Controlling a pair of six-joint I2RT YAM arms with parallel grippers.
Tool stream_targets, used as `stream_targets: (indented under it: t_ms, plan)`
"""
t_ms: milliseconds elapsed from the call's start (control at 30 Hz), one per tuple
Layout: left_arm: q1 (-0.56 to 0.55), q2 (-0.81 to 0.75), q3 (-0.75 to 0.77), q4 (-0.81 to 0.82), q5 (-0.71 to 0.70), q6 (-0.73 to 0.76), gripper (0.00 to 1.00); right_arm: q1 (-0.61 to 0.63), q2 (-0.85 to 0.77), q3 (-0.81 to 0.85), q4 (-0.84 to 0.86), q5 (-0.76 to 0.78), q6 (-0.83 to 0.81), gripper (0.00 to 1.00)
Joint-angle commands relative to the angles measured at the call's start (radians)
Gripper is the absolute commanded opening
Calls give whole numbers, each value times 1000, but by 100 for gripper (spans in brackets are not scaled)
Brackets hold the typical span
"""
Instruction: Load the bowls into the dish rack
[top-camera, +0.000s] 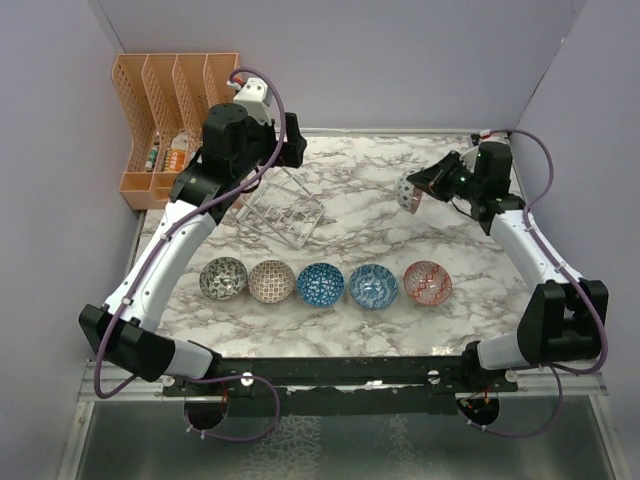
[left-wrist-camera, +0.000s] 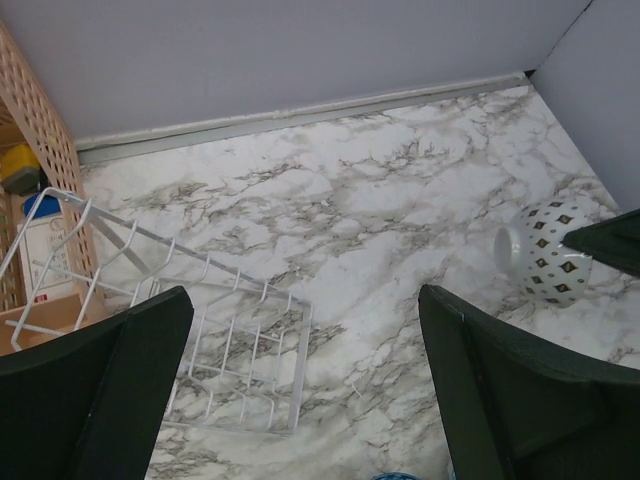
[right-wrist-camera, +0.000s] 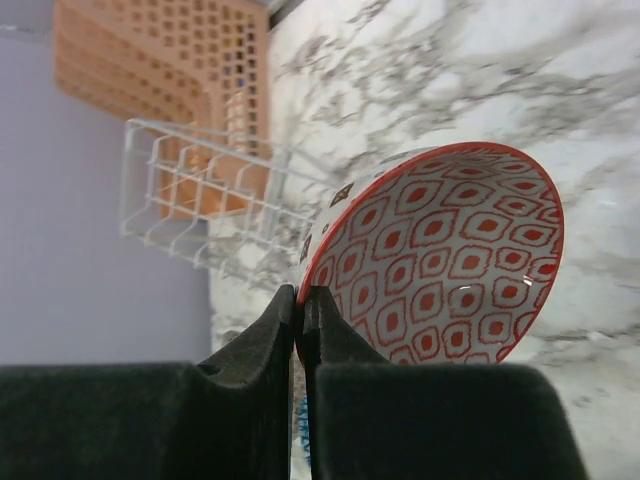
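Marble tabletop (top-camera: 370, 200) holds five bowls (top-camera: 320, 283) in a row. Our right gripper (right-wrist-camera: 300, 300) clamps a red-patterned bowl (right-wrist-camera: 440, 250) by its rim, right of the clear dish rack (top-camera: 285, 208). Our left gripper (left-wrist-camera: 305, 300) hangs spread near that rack.

The left arm (top-camera: 165, 262) and right arm (top-camera: 530, 248) share white links, black joints, looping purple cables (top-camera: 262, 73) and black fingers (left-wrist-camera: 100, 400).

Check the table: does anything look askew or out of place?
The dish rack sits askew, turned diagonal to the straight row of five bowls. One red bowl is pinched in the right gripper.
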Motion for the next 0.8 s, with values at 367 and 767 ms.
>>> stream_targets:
  t_ms: [367,767]
  plan:
    - [-3,-46,141,-258,44,-138,99,321,155,-305,1291,-47,687,1]
    - [-2,-52,211,-354,95,-134,99,488,386,-371,1682,222,898,1]
